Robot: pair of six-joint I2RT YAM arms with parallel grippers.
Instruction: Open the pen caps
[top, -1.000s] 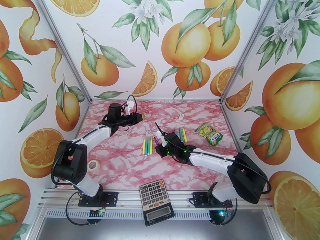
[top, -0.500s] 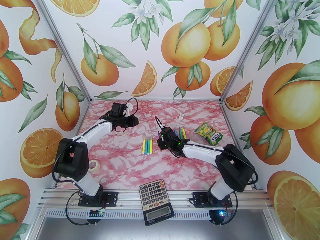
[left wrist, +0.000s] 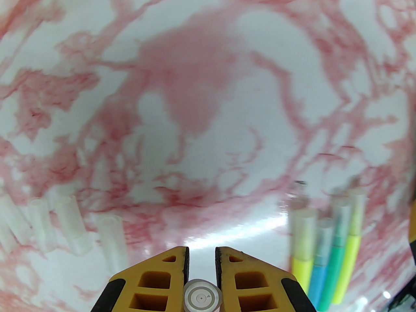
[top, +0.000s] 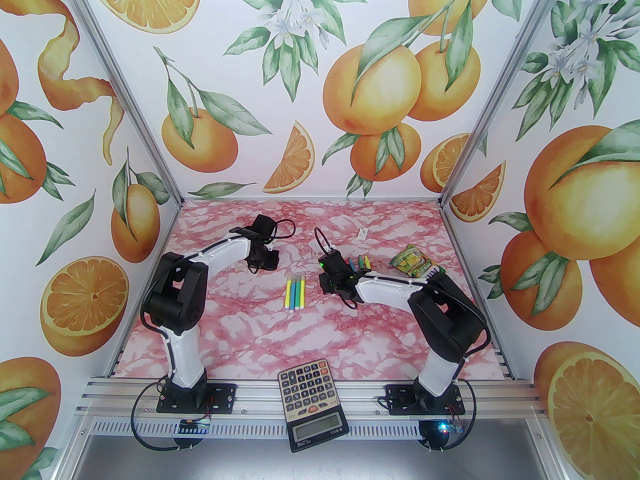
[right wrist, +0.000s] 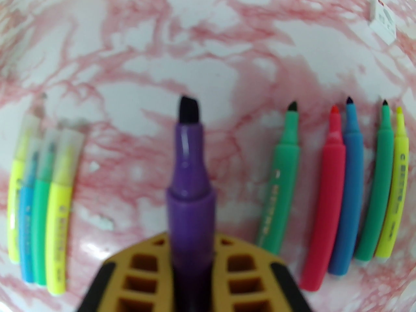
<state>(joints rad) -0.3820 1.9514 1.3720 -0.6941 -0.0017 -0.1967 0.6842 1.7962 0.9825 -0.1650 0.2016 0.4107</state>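
Pen caps [left wrist: 304, 229] cover four pens [top: 295, 293]; right end effector [right wrist: 191, 236] clamps a bared purple pen [right wrist: 188, 174], left end effector [left wrist: 201, 252] pinches a clear cap [left wrist: 202, 298], and both want laying down next.

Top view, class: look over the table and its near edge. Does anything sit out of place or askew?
Yes: the calculator lies across the metal rail at the near edge of the table, slightly skewed, its display end past the rail. It sits apart from the pens further back.

Overhead plus wrist close-ups; common pens [top: 295, 293]
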